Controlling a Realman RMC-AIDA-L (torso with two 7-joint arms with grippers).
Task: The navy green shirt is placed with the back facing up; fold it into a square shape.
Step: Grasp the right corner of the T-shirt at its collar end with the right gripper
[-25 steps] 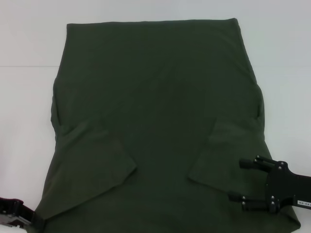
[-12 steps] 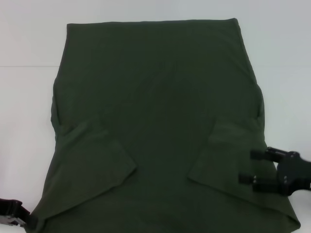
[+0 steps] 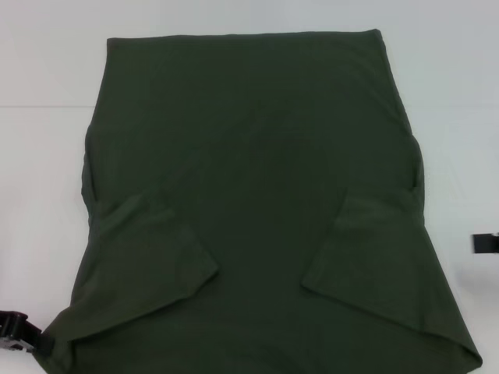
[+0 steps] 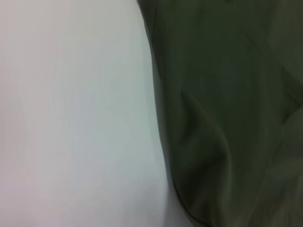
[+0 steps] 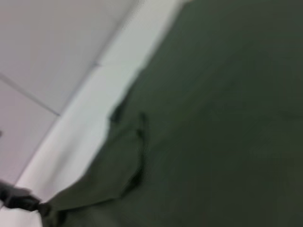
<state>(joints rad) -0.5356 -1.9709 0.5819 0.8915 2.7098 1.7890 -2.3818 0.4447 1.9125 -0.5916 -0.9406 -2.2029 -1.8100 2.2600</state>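
Observation:
The navy green shirt (image 3: 253, 195) lies flat on the white table (image 3: 39, 156), plain side up, with both short sleeves folded inward near the front. My left gripper (image 3: 15, 331) sits at the shirt's front left corner. In the right wrist view that corner (image 5: 47, 208) is drawn to a point at the left gripper (image 5: 19, 198). The shirt's side edge (image 4: 227, 118) fills the left wrist view. Only a sliver of my right gripper (image 3: 487, 242) shows at the frame's right edge, off the cloth.
White table surface (image 4: 71, 118) borders the shirt on the left, right and far sides. A faint seam line (image 3: 47, 105) crosses the table at the back left.
My right gripper has drawn back to the right, off the folded right sleeve and almost out of view. My left gripper has closed on the shirt's front left corner.

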